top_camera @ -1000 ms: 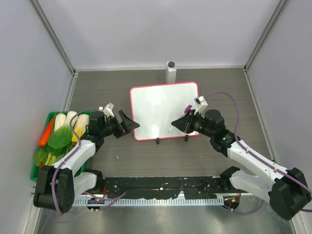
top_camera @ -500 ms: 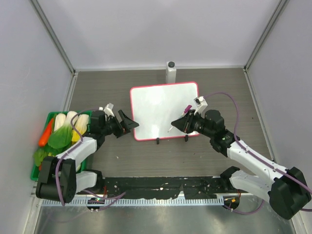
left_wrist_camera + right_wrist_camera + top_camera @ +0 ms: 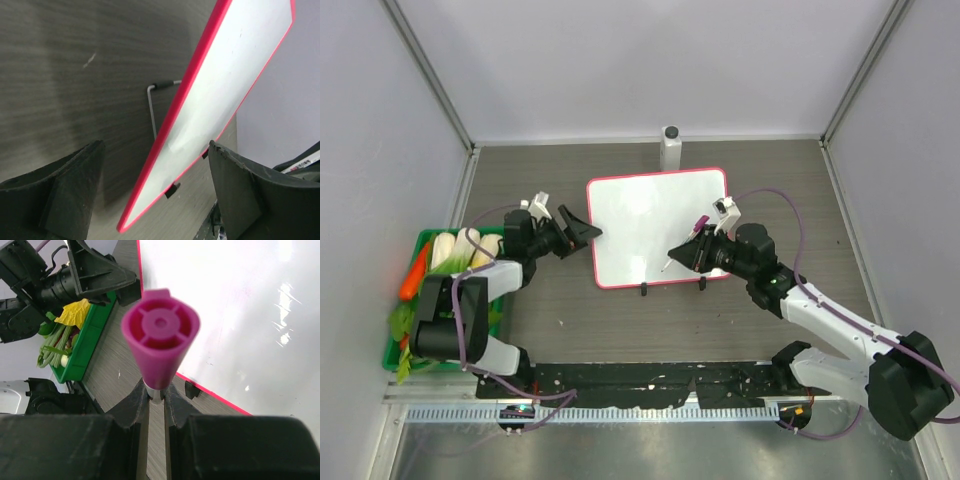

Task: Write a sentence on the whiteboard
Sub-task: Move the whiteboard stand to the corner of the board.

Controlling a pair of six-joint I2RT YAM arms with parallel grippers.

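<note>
whiteboard [image 3: 655, 220] mid-table, marker [image 3: 672, 261] over its near edge, vegetable tray [image 3: 390, 352] left

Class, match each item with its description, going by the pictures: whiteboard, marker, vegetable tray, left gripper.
Items:
1. whiteboard
2. marker
3. vegetable tray
4. left gripper

Descriptions:
A. open, astride the whiteboard's left edge
B. green, at the far left
C. clamped in the right gripper
D. pink-red frame, in the centre

Pairs: 1-D, 2-C, 3-B, 4-A
</note>
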